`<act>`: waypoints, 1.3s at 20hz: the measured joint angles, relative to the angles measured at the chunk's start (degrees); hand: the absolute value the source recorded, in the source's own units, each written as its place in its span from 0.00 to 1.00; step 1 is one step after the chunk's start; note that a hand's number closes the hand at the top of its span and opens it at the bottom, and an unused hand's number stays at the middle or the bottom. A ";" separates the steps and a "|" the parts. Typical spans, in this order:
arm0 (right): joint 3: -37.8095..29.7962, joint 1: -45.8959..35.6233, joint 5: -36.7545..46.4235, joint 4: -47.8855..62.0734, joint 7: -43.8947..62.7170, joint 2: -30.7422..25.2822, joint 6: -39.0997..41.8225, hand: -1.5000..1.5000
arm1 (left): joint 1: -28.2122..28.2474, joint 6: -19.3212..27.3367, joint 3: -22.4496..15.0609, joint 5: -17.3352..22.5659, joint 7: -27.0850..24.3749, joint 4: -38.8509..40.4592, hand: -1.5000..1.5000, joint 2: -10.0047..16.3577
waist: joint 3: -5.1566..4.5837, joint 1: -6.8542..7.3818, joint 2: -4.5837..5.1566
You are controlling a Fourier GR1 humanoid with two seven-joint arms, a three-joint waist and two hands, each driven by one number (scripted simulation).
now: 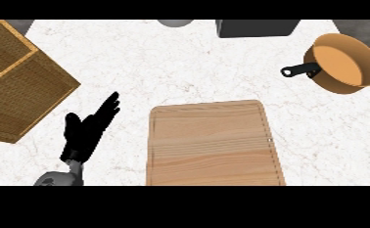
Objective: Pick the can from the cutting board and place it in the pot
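A: Left hand (86, 131), quick.

B: Near left on the counter (180, 65), just beside the cutting board (214, 144), not touching it. Fingers are straight and spread apart, tips angled far-right, nothing in them. It reads as parked, kept off the board so it's out of the way.

A: Right hand?

B: It doesn't show anywhere.

A: Where's the can?

B: I can't find it. The board's top is bare wood and the left hand holds nothing. The inside of the pot (341, 60) looks plain orange, with nothing in it that I can make out. So the can's place can't be told from here.

A: Pot position?

B: Far right, well apart from the board. Its black handle (300, 70) sticks out left, toward the middle. Since it sits on the right side, I'd guess the right hand is meant to do the carrying, which would explain the left one idling.

A: Task stage?

B: Can't call it without the can or the right hand in sight.

A: Clutter?

B: A wicker basket (25, 87) at the left edge. A dark box (256, 28) and a grey round thing (175, 22) sit at the far edge, cut off. None of it lies between board and pot.
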 measured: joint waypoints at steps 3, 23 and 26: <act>-3.53 0.24 0.63 4.66 -2.42 -2.84 2.40 1.00 | -1.16 0.04 -0.45 -0.51 0.50 0.06 0.50 -0.83 | -0.05 0.89 0.12; -8.18 0.22 15.39 -14.83 26.58 -23.27 -9.25 1.00 | -1.70 -0.92 -0.25 -2.65 0.67 0.34 0.50 -2.35 | -0.19 2.27 0.27; -5.69 -5.51 17.61 -14.56 33.97 -27.08 -8.31 1.00 | -2.42 -1.45 -0.05 -2.79 0.38 1.11 0.50 -2.30 | -0.19 2.82 0.39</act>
